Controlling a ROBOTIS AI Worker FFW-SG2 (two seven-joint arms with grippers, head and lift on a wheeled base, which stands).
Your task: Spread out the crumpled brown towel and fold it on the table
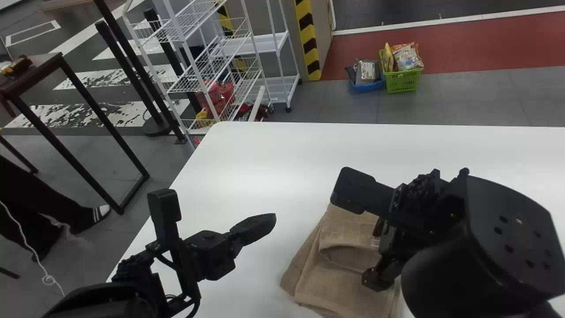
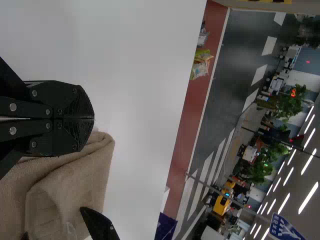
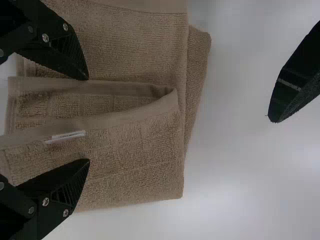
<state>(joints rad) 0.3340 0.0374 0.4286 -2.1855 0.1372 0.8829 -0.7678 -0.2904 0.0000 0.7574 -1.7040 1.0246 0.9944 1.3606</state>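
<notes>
Lying on the table, the brown towel is showing stacked folds. The right gripper is holding its fingers apart, presumably for pinching the top layer; the left gripper is hanging with fingers together, seemingly leaving room. The towel's long axis (the right arm is masking part) is apparently pointing towards the table's far edge.
</notes>
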